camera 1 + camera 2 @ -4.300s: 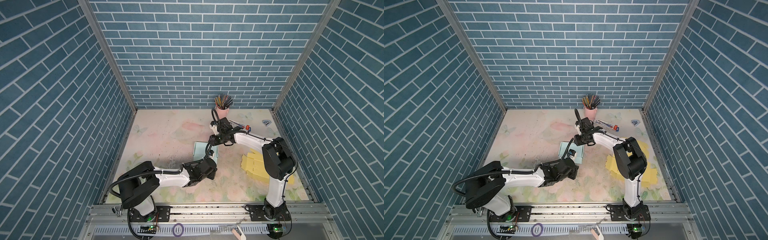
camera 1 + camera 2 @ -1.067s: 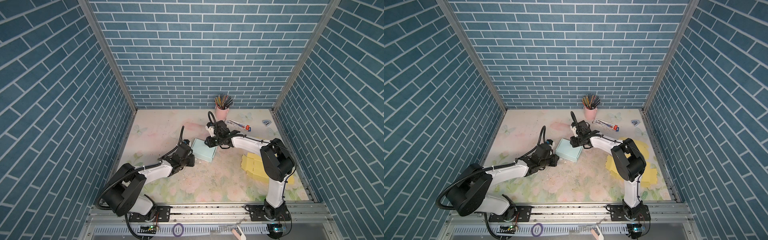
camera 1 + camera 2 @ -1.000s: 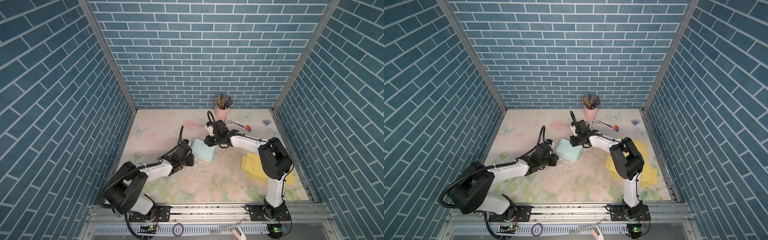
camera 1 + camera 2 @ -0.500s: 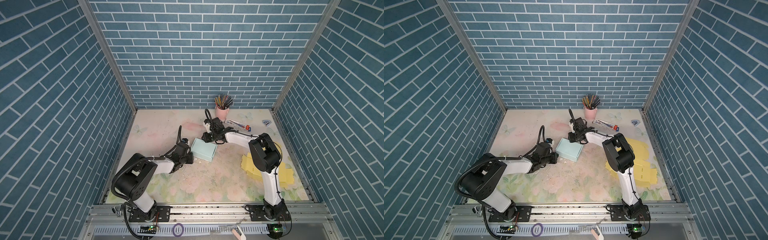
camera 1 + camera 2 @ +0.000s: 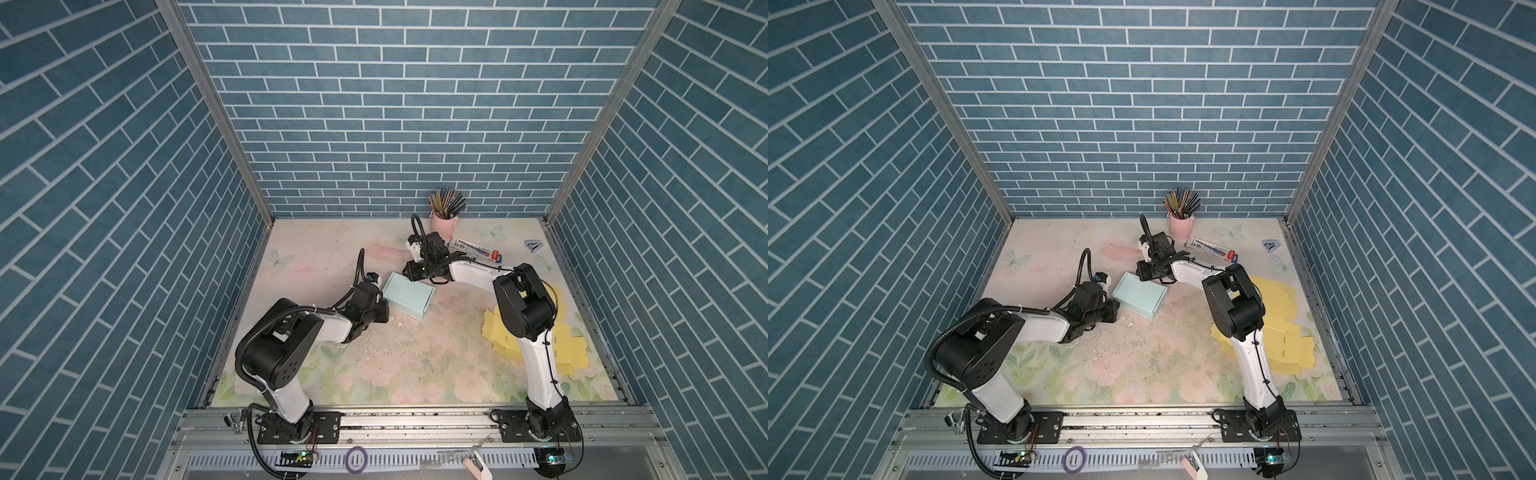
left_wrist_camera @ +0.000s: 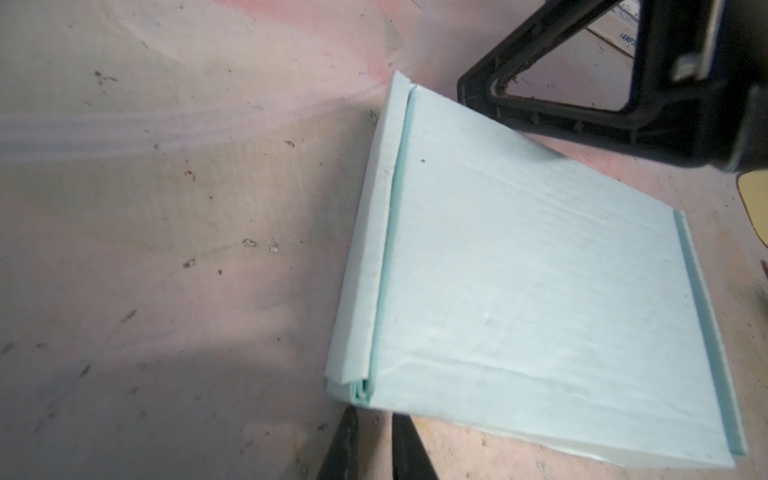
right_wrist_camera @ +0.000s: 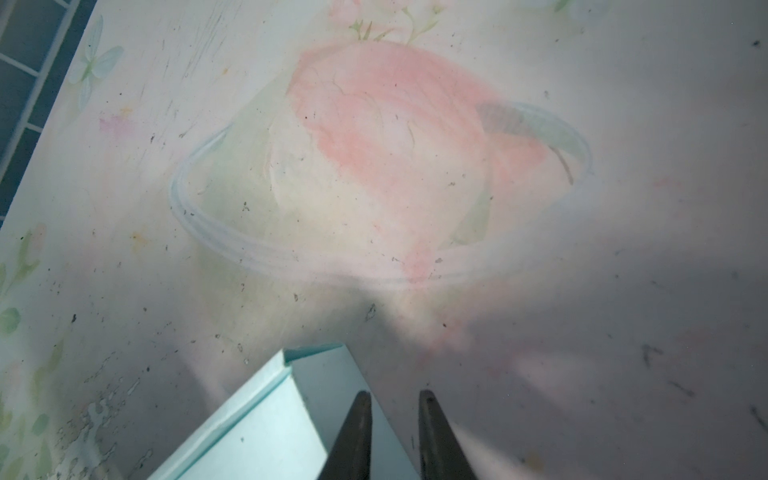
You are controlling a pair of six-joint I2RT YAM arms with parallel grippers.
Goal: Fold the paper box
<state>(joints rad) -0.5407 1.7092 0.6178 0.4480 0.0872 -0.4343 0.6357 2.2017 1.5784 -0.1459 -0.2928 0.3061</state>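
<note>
The paper box [image 5: 407, 295] [image 5: 1140, 300] is pale blue, folded shut and lying flat on the mat in both top views. My left gripper [image 5: 384, 311] [image 5: 1116, 311] rests low at the box's near left corner. In the left wrist view its jaws [image 6: 375, 419] stand a narrow gap apart just short of that corner [image 6: 357, 390], with only mat between them. My right gripper [image 5: 409, 272] [image 5: 1142, 272] is at the box's far edge. In the right wrist view it [image 7: 392, 401] is slightly open over the side wall of the box [image 7: 257, 432], holding nothing.
A pink cup of pencils [image 5: 444, 220] stands at the back wall, with a long printed carton [image 5: 476, 249] lying beside it. Flat yellow box blanks [image 5: 557, 345] lie to the right, under the right arm. A small blue and white item [image 5: 533, 246] sits at the back right.
Over the last second both pairs of jaws have narrowed a little, and both arms' elbows have drawn back. The box has moved slightly toward the back wall. Several seconds ago the left gripper was at the box's front.
</note>
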